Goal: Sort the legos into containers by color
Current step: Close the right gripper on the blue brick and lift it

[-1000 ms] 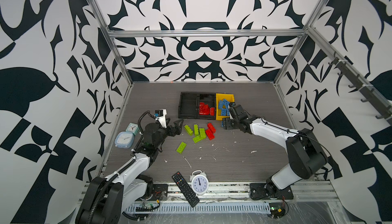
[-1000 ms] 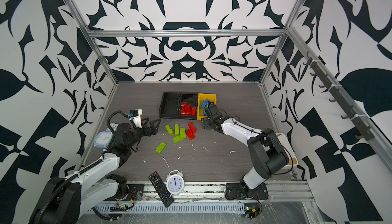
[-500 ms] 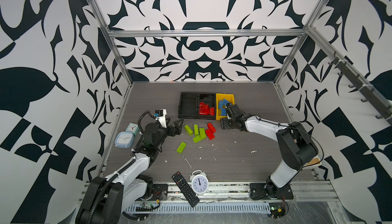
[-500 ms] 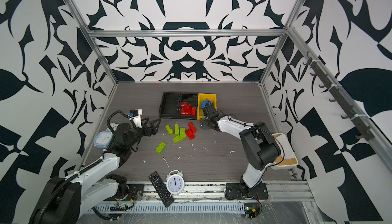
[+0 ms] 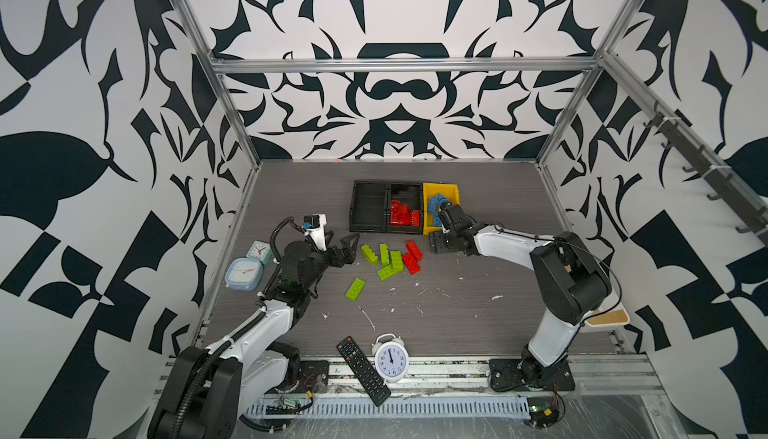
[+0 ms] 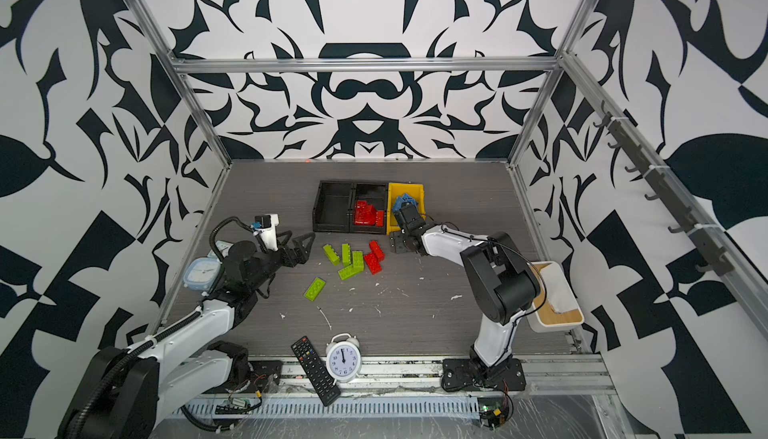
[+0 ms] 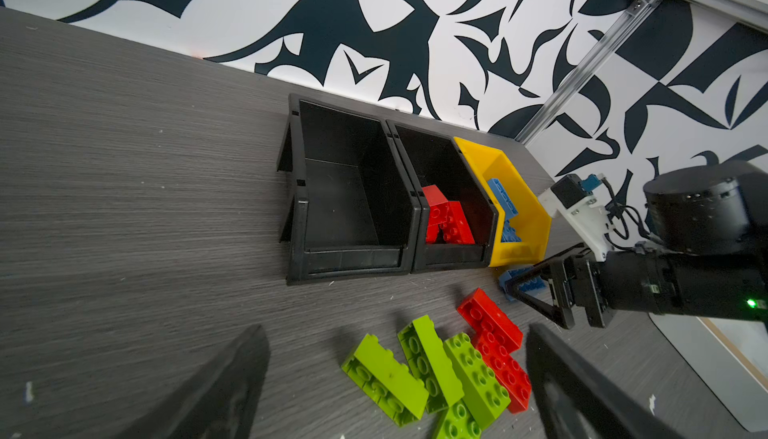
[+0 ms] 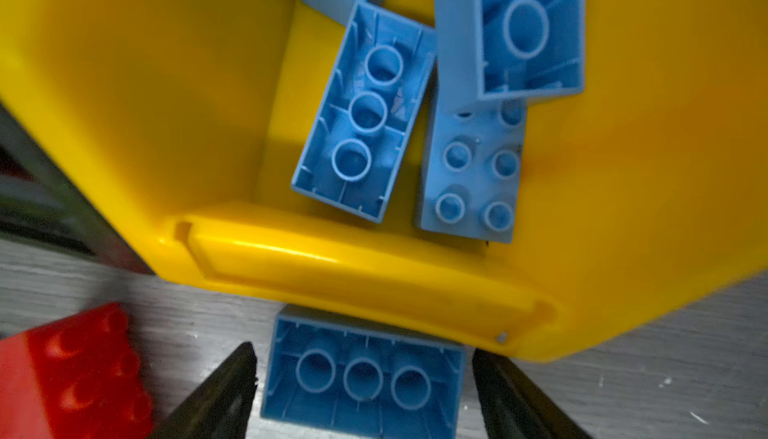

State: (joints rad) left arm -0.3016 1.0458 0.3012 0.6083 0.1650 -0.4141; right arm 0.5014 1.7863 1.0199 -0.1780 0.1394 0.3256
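Observation:
Several lime green legos (image 5: pixel 386 260) and two red ones (image 5: pixel 412 256) lie loose mid-table. My left gripper (image 5: pixel 341 245) (image 7: pixel 397 333) hovers just left of them, open and empty. More red legos (image 5: pixel 402 214) sit in the middle black container; the left black container (image 5: pixel 353 208) holds nothing. Blue legos (image 8: pixel 365 112) fill the yellow container (image 5: pixel 442 186) (image 8: pixel 166 83). One blue lego (image 8: pixel 361 378) (image 7: pixel 519 283) lies upside down on the table against the yellow container's front. My right gripper (image 5: pixel 436 243) (image 8: pixel 363 351) is open, its jaws on either side of that lego with slim gaps.
Two pale blue clocks (image 5: pixel 245 272) stand at the left edge. A white alarm clock (image 5: pixel 391 358) and a black remote (image 5: pixel 363 370) lie at the front edge. A white tub with wooden rim (image 6: pixel 557 295) stands behind the right arm. White scraps dot the table.
My right gripper has slid left and nearer along the yellow container's front, down over the blue lego on the table. The left arm has not moved.

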